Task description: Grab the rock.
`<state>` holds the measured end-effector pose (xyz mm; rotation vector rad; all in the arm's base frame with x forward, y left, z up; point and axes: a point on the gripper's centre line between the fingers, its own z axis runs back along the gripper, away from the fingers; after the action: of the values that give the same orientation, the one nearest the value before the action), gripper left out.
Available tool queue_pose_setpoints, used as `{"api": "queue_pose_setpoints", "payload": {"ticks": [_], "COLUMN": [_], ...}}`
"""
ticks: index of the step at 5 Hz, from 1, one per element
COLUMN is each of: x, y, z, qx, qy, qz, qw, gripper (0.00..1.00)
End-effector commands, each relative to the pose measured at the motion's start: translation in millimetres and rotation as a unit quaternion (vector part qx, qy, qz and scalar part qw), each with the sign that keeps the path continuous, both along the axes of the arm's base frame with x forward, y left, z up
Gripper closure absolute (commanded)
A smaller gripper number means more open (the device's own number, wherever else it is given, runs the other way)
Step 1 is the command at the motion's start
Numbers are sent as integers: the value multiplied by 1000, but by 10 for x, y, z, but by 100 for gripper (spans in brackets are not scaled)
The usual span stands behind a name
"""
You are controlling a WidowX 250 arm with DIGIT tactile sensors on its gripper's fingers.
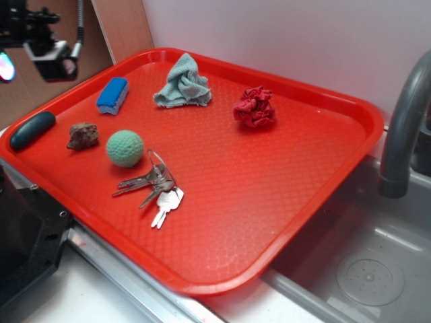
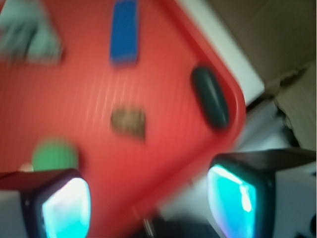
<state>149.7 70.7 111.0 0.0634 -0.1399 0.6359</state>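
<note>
Red plastic fills the scene, a tray holding, from left to right, a dark oblong object on its left rim, the rock, a green knitted ball, keys and, farther back, a blue sponge, a grey-green cloth and a red wad. The gripper hangs high over the far-left corner with its fingers spread wide and empty, so this looks like the approach step; next it likely needs to come down over the rock and close. That rock is a small, lumpy brown-grey stone, lying just left of the ball.
</note>
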Motion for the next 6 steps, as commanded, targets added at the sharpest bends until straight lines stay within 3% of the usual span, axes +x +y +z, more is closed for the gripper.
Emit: {"api": "queue_pose_setpoints", "payload": {"ticks": [1,2,3,4,5,6], "x": [367,399,233,159,-280,-324], "y": [189,88,-147,-343,-555,-576], "z": [-417,-615,-762,-875,-1056,-1085], "qx": [8,-18,-33,-62,-50,-55], "qy": [-15,0,13,0,22,4], "qz": [-18,-21,-33,-36,-62,-91], "qw": [1000,1000,999,997,997,994], "gripper": [0,0,0,0,20,100]}}
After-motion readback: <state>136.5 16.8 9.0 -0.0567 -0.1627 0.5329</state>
